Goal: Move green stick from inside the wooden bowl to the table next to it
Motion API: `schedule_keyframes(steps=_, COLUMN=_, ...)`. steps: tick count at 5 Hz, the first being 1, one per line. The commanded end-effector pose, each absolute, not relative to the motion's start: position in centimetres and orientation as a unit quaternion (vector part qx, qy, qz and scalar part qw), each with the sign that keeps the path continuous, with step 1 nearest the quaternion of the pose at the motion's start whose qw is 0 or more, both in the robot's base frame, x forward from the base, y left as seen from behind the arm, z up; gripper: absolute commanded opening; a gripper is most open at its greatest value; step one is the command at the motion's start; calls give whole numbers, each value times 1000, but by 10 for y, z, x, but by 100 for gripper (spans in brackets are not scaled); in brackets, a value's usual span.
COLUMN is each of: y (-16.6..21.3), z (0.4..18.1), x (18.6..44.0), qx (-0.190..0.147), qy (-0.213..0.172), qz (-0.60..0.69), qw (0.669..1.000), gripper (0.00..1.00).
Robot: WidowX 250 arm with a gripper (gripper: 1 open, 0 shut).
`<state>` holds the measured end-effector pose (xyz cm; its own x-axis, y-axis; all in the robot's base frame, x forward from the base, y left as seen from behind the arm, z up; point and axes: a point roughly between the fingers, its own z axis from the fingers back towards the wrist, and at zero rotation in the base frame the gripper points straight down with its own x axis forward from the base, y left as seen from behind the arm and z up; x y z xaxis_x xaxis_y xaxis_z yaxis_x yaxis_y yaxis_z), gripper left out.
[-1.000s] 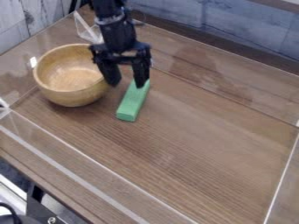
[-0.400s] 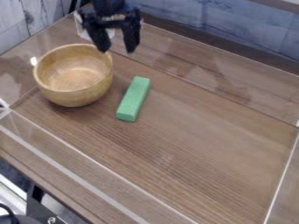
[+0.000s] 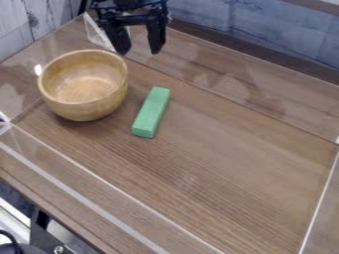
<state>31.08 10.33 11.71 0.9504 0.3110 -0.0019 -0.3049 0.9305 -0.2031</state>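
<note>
Release is done: a second ago my black jaws (image 3: 139,38) straddled the small bright green rectangular stick (image 3: 151,110), and now they've lifted clear, hanging wide apart and empty above the far side of the round light tan wooden bowl (image 3: 83,83). The stick lies flat on the dark brown wood-grain desk (image 3: 232,149), just beside the bowl's right flank, not touching it. I judge the task finished; only retreat remains

My gripper (image 3: 138,44) has lifted off the green stick (image 3: 151,111): a sec ago my jaws hung right over its far end, now they're up near the top edge, spread wide, nothing in them, above the wooden bowl's (image 3: 82,85) far rim.
</note>
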Motion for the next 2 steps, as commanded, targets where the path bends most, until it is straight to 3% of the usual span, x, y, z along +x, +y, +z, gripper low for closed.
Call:
schedule_keyframes(steps=1, y=104, z=148, x=321, qx=-87, qy=-52, qz=140, qw=985, gripper=100)
schedule_keyframes(steps=2, y=104, z=149, x=325, qx=-87, qy=-46, qz=127, qw=987, gripper=100)
